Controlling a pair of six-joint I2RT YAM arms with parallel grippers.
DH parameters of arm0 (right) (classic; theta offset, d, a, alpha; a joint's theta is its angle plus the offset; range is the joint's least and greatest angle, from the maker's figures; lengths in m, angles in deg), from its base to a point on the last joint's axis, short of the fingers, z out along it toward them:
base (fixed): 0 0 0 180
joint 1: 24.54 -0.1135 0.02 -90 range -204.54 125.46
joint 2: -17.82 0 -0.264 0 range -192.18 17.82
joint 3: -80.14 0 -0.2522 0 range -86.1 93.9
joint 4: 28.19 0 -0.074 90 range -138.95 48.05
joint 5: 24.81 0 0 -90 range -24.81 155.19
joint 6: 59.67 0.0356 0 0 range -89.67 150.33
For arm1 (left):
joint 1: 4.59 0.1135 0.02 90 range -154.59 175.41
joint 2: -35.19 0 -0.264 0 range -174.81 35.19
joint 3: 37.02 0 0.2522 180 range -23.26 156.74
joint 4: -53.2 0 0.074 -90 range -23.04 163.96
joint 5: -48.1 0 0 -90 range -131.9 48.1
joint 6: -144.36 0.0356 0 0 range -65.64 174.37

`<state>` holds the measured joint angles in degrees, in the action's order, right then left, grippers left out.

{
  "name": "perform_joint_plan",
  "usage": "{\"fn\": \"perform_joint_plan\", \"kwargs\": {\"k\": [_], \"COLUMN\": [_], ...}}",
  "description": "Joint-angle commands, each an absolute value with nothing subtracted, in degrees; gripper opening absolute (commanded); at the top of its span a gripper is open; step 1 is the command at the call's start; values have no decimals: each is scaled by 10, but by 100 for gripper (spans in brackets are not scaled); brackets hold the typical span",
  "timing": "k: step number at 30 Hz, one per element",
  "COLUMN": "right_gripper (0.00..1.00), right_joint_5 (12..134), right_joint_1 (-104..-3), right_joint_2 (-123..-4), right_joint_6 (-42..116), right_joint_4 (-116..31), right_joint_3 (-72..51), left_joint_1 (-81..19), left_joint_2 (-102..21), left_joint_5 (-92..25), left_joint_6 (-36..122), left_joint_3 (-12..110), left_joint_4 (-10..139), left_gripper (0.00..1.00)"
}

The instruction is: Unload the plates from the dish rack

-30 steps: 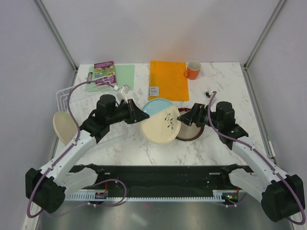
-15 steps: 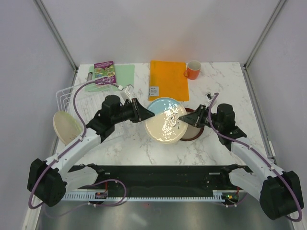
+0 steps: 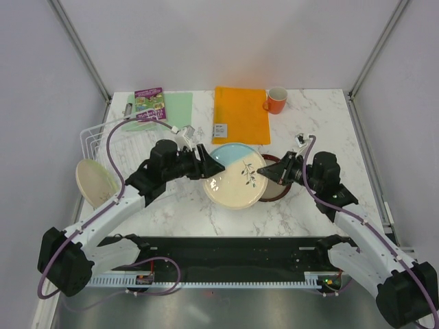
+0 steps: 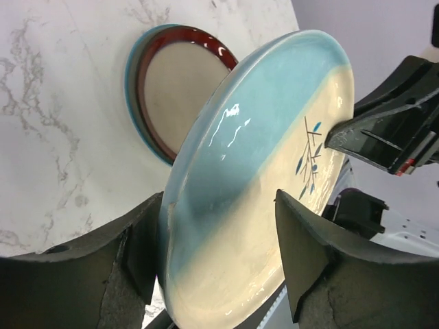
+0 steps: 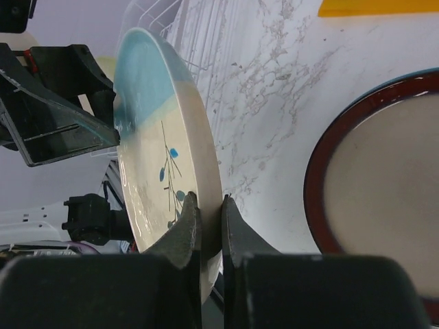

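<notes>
Gripping, right gripper (image 5: pixel 209 205): my two black fingers are pinched together on the rim of the half-blue, half-beige round ceramic plate (image 5: pixel 147 130), one finger on its painted face and one behind it.
Left gripper (image 4: pixel 221 199): my fingers stand apart, one on each side of the opposite rim of that plate. Whether a pad grazes the rim I cannot tell.
Held plate: it hangs tilted above the white marble table (image 3: pixel 171 205), between my two grippers and well apart from the rack. Its dark sprig faces the overhead camera and its blue half is on the far side.
Beige round plate with dark red-brown rim (image 3: pixel 274 195): it lies flat on a blue-rimmed plate under my right gripper. From above, the held plate's right edge overlaps it.
White wire dish rack (image 3: pixel 103 140): it sits at the table's left edge, beyond my left arm.
Plain cream round plate (image 3: pixel 95 184): it stands tilted at the rack's near-left end.
Far edge, left to right: a purple booklet (image 3: pixel 149 103) on a flat green mat (image 3: pixel 175 106), an orange folder (image 3: pixel 240 113) and an orange mug (image 3: pixel 276 99).
</notes>
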<state>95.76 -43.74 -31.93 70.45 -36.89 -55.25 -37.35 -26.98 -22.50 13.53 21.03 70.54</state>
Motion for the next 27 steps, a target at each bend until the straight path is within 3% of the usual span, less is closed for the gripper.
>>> {"fn": "perform_joint_plan", "kwargs": {"k": [1, 5, 11, 18, 27], "right_gripper": [0, 0, 0, 0, 0], "right_joint_5": [915, 888, 866, 921, 962], "right_joint_1": [-436, -433, -394, -270, -247], "right_joint_2": [-317, -321, -338, -385, -426], "right_joint_6": [674, 666, 642, 608, 617], "right_joint_4": [-397, -416, -453, -461, -434], "right_joint_3": [-509, -502, -473, -464, -486], "left_joint_1": [-379, -378, -378, -378, -378], "left_joint_2": [-263, -259, -226, -108, -67], "left_joint_5": [-270, -311, -408, -582, -797], "left_joint_6": [191, 196, 210, 280, 348], "left_joint_3": [247, 253, 257, 281, 356], "left_joint_4": [718, 742, 799, 913, 1076], "left_gripper": [71, 82, 85, 91, 93]}}
